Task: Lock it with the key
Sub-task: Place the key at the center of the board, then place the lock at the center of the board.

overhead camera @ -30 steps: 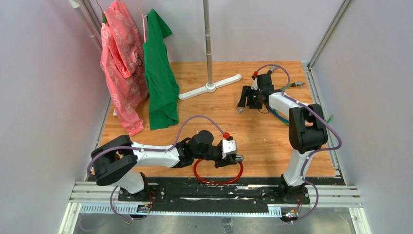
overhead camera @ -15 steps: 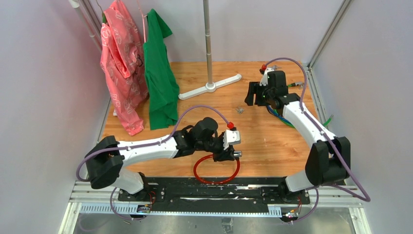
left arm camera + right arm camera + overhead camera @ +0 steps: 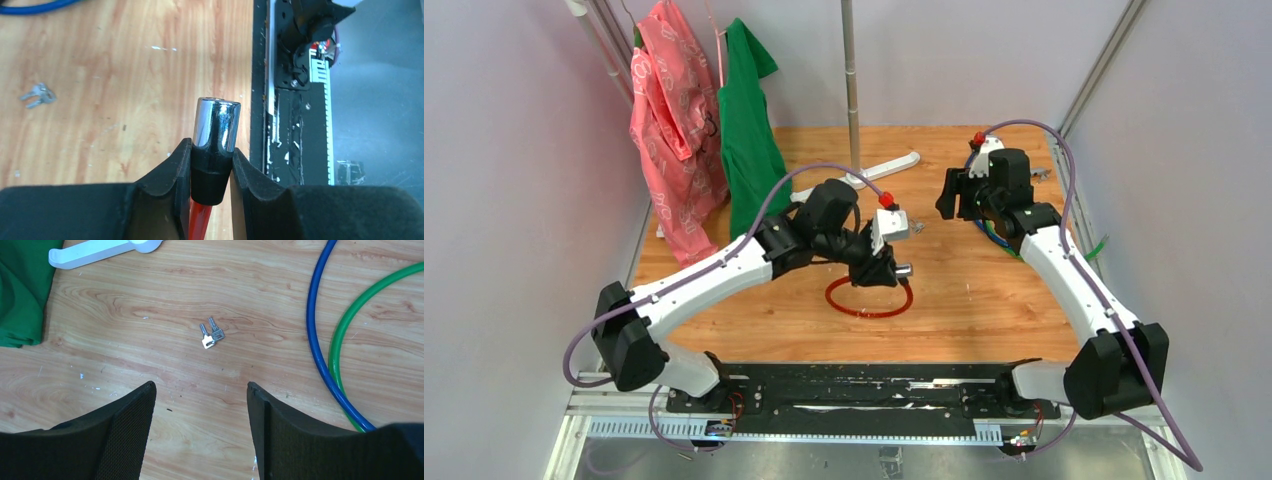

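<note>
From the top camera you see two arms. Your left gripper (image 3: 892,270) is clenched on the metal-tipped end of the red cable (image 3: 864,308), whose single loop hangs in the air below it. The wrist hides the contact itself. Your right gripper (image 3: 948,195) hangs over the far right of the table, seen too edge-on to judge its gap here. The key (image 3: 917,228) is only a pale speck on the wood between the two grippers, just beside the left wrist's white camera housing, and too small to count. One pink garment (image 3: 669,130) and one green garment (image 3: 749,160) hang at far left. One pole (image 3: 852,90) runs out of the top of the frame, and your left arm covers the middle of its white foot (image 3: 894,163). In the left wrist view both fingers (image 3: 165,175) press the black collar below one chrome plug (image 3: 216,122), and the red cable drops out of sight between them. The key lies flat at far left, well apart from the plug, and now reads as two small silvery keys together. One blue cable (image 3: 35,6) is cut off at the top corner, and a black rail (image 3: 290,125) edges the table. In the right wrist view your jaws stand wide apart and hold nothing. The two keys lie touching on bare wood ahead of the gap. One blue and one green cable (image 3: 345,330) curve at right, both cut off by the frame.
</note>
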`<state>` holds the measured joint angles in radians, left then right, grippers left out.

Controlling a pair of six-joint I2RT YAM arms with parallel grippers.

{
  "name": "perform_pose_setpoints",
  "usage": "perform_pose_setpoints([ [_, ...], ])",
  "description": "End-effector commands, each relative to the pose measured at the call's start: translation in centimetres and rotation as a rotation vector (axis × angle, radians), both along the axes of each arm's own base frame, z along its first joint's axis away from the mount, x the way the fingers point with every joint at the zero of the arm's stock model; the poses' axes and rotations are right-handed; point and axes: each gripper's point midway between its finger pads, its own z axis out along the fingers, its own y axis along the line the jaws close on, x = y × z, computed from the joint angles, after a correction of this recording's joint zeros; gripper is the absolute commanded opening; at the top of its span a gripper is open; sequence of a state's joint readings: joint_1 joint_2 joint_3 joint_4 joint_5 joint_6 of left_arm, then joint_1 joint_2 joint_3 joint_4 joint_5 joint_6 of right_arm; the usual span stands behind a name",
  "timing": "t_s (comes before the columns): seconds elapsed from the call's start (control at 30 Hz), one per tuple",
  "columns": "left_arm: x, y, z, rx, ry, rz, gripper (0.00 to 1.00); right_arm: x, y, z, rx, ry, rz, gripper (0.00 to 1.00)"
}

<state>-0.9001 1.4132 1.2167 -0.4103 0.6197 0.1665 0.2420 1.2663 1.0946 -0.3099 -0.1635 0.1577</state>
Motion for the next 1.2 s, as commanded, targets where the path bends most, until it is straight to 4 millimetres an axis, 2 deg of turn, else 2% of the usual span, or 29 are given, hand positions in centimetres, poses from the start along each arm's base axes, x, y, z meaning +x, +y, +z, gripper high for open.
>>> perform_pose_setpoints([
  [0.0,2.2,1.5,1.7,-0.015,0.058,0.081,0.0,-0.7,-0.1,-1.0,-0.033,0.025,0.012,0.7],
  [0.13,8.0,2.9,-1.1,-0.012,0.131,0.302,0.0,-0.6,0.2,-0.8,-0.025,0.021,0.029,0.69],
  [0.23,13.0,4.4,-4.5,0.013,0.165,0.518,0.0,-0.4,-0.5,-1.6,-0.057,0.04,-0.003,0.69],
  [0.3,15.5,5.2,-6.2,0.007,0.236,0.626,0.0,-0.2,-1.2,-2.4,-0.094,0.056,-0.027,0.69],
  [0.33,16.7,5.4,-7.7,0.01,0.31,0.682,0.0,-0.1,-1.5,-3.0,-0.114,0.071,-0.038,0.69],
  [0.43,18.6,6.0,-10.3,0.016,0.405,0.749,0.0,0.5,-2.3,-4.0,-0.172,0.105,-0.06,0.69],
  [0.47,18.9,6.1,-11.1,0.034,0.412,0.757,0.01,0.7,-2.6,-4.3,-0.191,0.118,-0.069,0.69],
  [0.5,19.1,6.3,-11.7,0.049,0.404,0.765,0.12,1.0,-3.0,-4.6,-0.215,0.132,-0.082,0.69],
  [0.57,19.8,6.9,-12.7,0.07,0.386,0.803,0.57,1.4,-4.0,-5.2,-0.268,0.156,-0.118,0.69],
  [0.63,20.5,7.6,-13.3,0.078,0.366,0.848,0.9,1.7,-4.4,-5.7,-0.292,0.173,-0.128,0.69],
  [0.67,20.7,7.9,-13.4,0.084,0.348,0.858,0.98,1.9,-4.5,-5.9,-0.297,0.183,-0.13,0.69],
  [0.8,20.8,8.7,-12.4,0.107,0.251,0.827,1.0,2.4,-5.6,-6.3,-0.361,0.194,-0.137,0.69],
  [0.93,19.7,9.1,-9.8,0.082,0.153,0.755,1.0,3.6,-6.6,-6.0,-0.357,0.193,-0.104,0.69],
  [1.0,18.3,9.3,-8.3,0.067,0.102,0.704,1.0,4.4,-6.9,-6.1,-0.306,0.217,-0.081,0.69],
  [1.1,15.3,9.8,-6.7,0.081,-0.013,0.579,1.0,5.6,-8.0,-7.1,-0.27,0.278,-0.063,0.67],
  [1.17,13.3,10.6,-5.9,0.087,-0.044,0.526,1.0,6.4,-7.7,-7.9,-0.243,0.307,0.001,0.63],
])
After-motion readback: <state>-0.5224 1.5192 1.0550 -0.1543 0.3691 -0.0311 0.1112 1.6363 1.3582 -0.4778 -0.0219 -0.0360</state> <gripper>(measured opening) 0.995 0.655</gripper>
